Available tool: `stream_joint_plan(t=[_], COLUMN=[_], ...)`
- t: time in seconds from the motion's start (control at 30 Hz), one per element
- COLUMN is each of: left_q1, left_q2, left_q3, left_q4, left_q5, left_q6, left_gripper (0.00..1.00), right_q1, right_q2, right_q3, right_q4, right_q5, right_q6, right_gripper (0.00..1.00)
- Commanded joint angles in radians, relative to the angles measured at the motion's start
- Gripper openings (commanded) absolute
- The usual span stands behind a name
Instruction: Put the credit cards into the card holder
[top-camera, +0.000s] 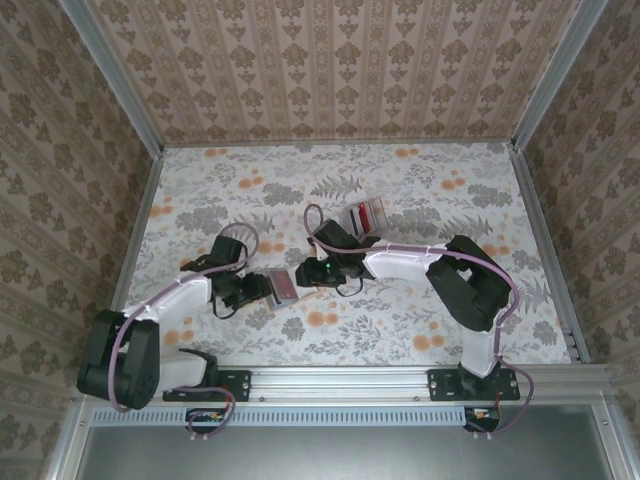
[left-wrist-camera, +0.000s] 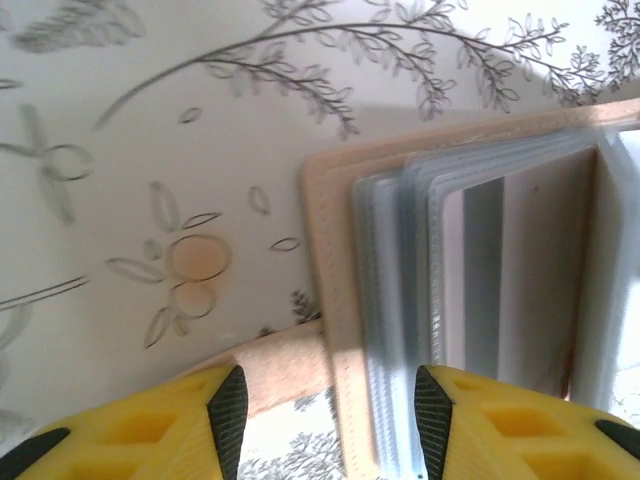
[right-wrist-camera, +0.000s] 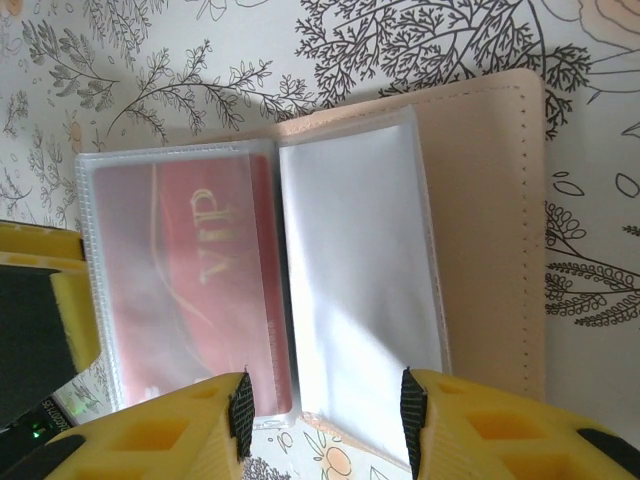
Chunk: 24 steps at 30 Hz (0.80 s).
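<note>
The tan card holder (top-camera: 283, 287) lies open on the floral table between my two grippers. In the left wrist view its cover (left-wrist-camera: 335, 250) and grey-blue clear sleeves (left-wrist-camera: 400, 300) run between the fingers of my left gripper (left-wrist-camera: 330, 410), whose jaws stand apart without pinching them. My right gripper (right-wrist-camera: 325, 400) is open over the holder's (right-wrist-camera: 490, 200) near edge. A red card marked VIP (right-wrist-camera: 200, 270) sits in the left sleeve, and the right sleeve (right-wrist-camera: 360, 270) is empty. The remaining credit cards (top-camera: 367, 215), red and white, lie behind my right gripper (top-camera: 312, 273).
The left gripper's yellow finger (right-wrist-camera: 40, 300) shows at the left edge of the right wrist view, close to the holder. Patterned walls and metal rails (top-camera: 540, 230) fence the table. The right arm (top-camera: 440, 265) arches across the middle right.
</note>
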Motion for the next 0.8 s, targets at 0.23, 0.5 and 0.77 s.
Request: stream_joint_plan(t=[0.23, 0.5, 0.77], left_q1=[0.006, 0.021, 0.024], left_q2=[-0.155, -0.091, -0.024], left_q3=[0.002, -0.042, -0.004], left_q4=[-0.161, -0.097, -0.025], left_q5=[-0.145, -0.093, -0.036], left_q6=[-0.002, -0.009, 0.005], left_gripper=[0.57, 0.57, 0.24], right_q1=[0.003, 0.003, 0.004], right_q2=[0.02, 0.022, 0.031], right_q3=[-0.012, -0.006, -0.004], right_q4=[0.013, 0.008, 0.005], right_q5=[-0.007, -0.012, -0.016], right_q6=[-0.007, -0.011, -0.011], right_gripper=[0.46, 0.46, 0.46])
